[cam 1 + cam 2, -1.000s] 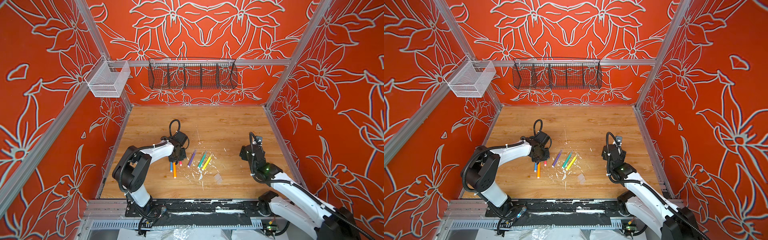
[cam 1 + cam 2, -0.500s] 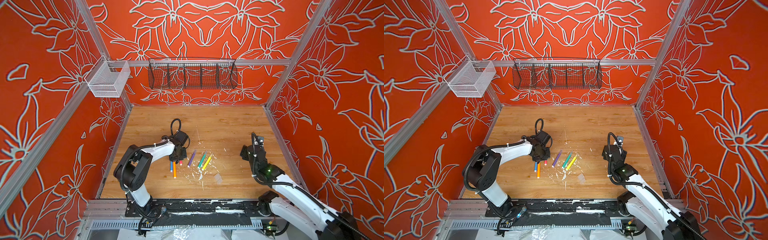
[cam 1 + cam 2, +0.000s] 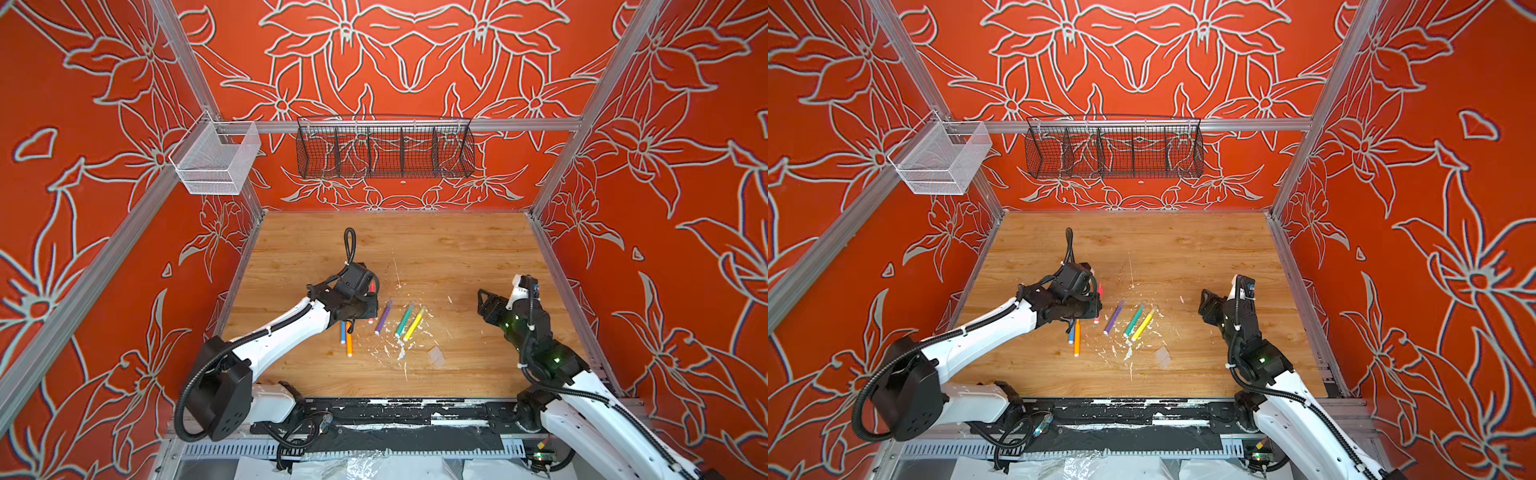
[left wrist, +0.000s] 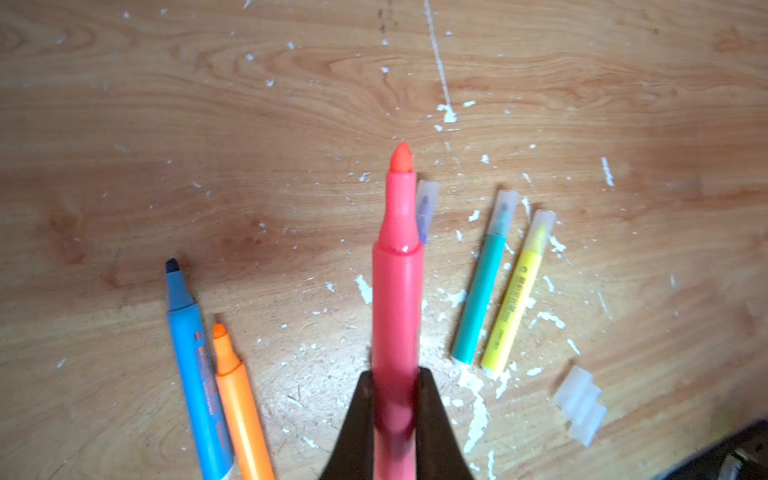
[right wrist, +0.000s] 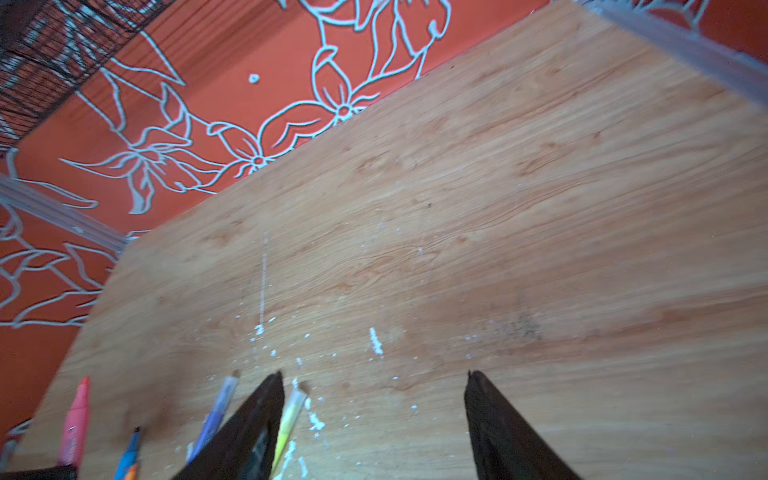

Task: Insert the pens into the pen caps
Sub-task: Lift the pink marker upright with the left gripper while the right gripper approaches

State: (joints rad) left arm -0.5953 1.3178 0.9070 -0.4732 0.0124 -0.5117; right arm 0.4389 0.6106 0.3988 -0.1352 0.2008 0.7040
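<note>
In the left wrist view my left gripper (image 4: 395,374) is shut on the uncapped pink pen (image 4: 397,270), whose nib points away from the jaws. The blue pen (image 4: 187,353) and the orange pen (image 4: 239,399) lie uncapped beside it. The purple pen (image 3: 384,316), green pen (image 4: 482,291) and yellow pen (image 4: 515,299) lie on the other side with clear caps on their tips. Loose pen caps (image 4: 579,405) lie nearer the front. My right gripper (image 3: 488,307) stands open to the right of the pens with nothing between its fingers.
White paint flecks (image 3: 390,349) dot the wooden table (image 3: 457,249) around the pens. A black wire basket (image 3: 384,147) hangs on the back wall and a white mesh basket (image 3: 214,160) on the left rail. Red walls close three sides.
My left gripper has closed slightly on the pink pen. My right arm has shifted slightly and its jaws have narrowed a little.
</note>
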